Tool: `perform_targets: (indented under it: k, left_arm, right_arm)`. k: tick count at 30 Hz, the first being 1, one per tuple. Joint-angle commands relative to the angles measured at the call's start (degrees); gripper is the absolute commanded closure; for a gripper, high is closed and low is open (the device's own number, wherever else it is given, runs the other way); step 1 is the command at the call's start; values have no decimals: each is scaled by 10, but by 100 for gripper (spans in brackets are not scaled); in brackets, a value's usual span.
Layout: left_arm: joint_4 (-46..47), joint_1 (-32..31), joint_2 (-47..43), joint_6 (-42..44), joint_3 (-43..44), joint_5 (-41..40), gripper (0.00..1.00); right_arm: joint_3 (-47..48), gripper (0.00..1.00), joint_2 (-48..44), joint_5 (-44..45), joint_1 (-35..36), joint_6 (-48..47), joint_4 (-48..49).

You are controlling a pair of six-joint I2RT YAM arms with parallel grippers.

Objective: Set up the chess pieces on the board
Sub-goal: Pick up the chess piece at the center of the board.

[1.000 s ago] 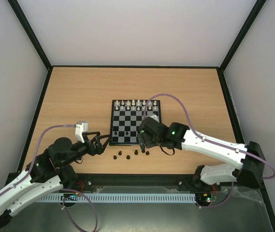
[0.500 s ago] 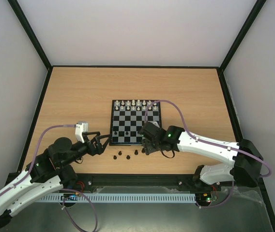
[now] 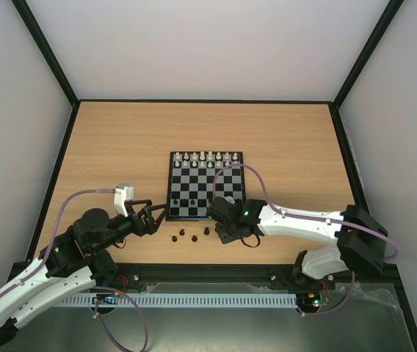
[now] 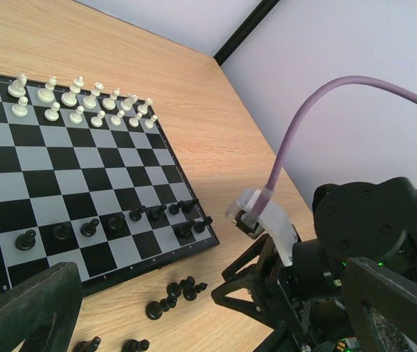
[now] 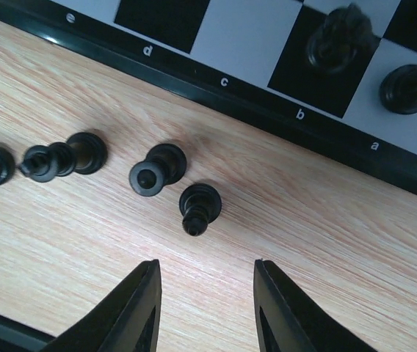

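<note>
Right gripper (image 5: 206, 268) part open over loose chess pieces (image 5: 199, 208)
Its jaws hold nothing; one dark piece sits on the table (image 5: 341, 242) just beyond the fingertips, others to its left, all just near of the board (image 5: 223, 82). The left gripper (image 4: 208, 279) gapes wide, empty.

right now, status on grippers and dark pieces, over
Left gripper open, empty, by a corner of the board. Right gripper open, empty, over loose chess pieces on the table. Nothing in the way.
</note>
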Motion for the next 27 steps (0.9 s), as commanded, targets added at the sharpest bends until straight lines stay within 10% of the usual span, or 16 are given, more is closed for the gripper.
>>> perform_targets:
  k: [1,27]
  left_arm:
    - [10,-1,-6,6,-3,0,1]
    - [10,-1,-5,6,-2,-2,0]
  right_arm:
    - [-10,65,19,-6,3,3,0]
    - [22,76,79,15,-10,-23,13]
